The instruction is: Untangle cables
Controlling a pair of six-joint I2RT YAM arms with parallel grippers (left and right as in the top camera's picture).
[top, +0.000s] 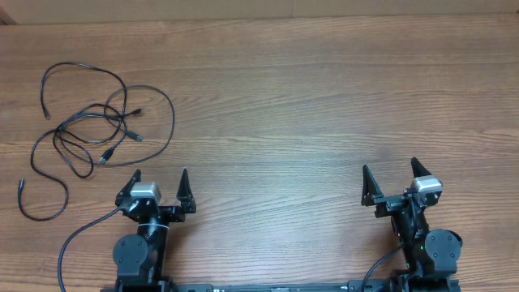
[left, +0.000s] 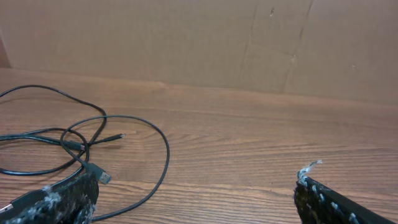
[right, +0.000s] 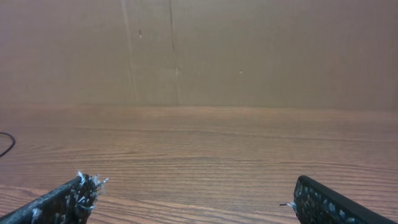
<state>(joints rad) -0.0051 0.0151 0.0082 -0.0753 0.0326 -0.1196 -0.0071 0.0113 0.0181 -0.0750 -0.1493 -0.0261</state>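
The cables (top: 97, 130) lie in a loose tangle of thin black loops at the far left of the wooden table, with small plug ends near the middle of the knot. In the left wrist view the cables (left: 81, 146) cross ahead and to the left, a silver plug tip (left: 102, 177) just in front of the left finger. My left gripper (top: 160, 180) stands open just below and right of the tangle, nothing between its fingers. Far off on the right side my right gripper (top: 391, 172) is open and empty over bare wood.
A brown cardboard wall (left: 249, 43) closes off the table's far side. A thicker black wire (top: 77, 235) runs from the left gripper toward the front edge. A short bit of black cable (right: 6, 144) shows at the left edge of the right wrist view.
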